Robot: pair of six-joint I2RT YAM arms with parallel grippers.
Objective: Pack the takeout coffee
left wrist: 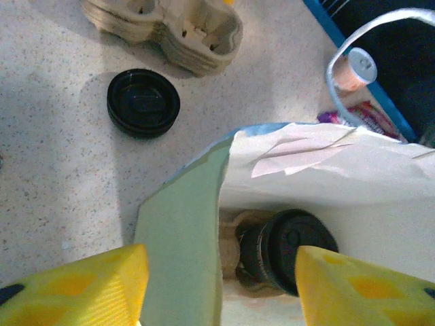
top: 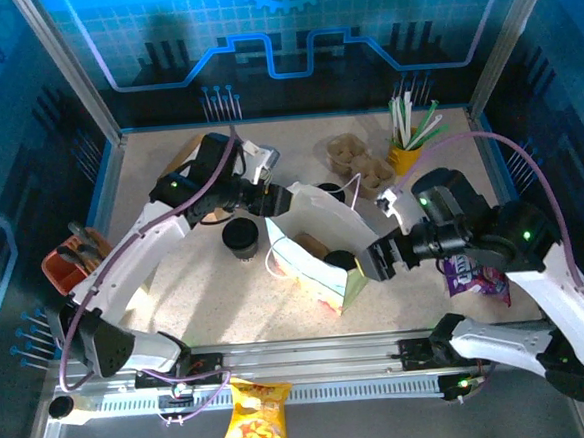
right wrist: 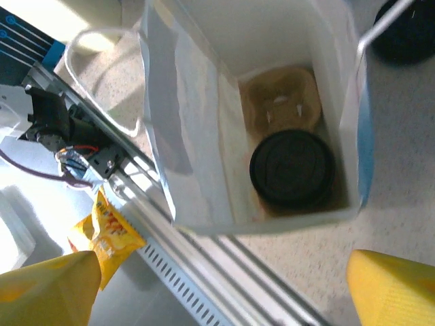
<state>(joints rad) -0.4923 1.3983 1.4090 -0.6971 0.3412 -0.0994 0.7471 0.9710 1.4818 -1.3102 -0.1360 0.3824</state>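
Right wrist, round black-lidded coffee [right wrist: 292, 168], creased paper bag [right wrist: 190, 136]

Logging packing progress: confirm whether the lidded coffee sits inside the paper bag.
Yes, the coffee stands at the bottom of the open paper bag.

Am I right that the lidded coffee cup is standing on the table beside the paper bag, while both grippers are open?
Not quite: the lidded coffee cup stands inside the paper bag, as the right wrist view shows. The left gripper and right gripper are indeed open.
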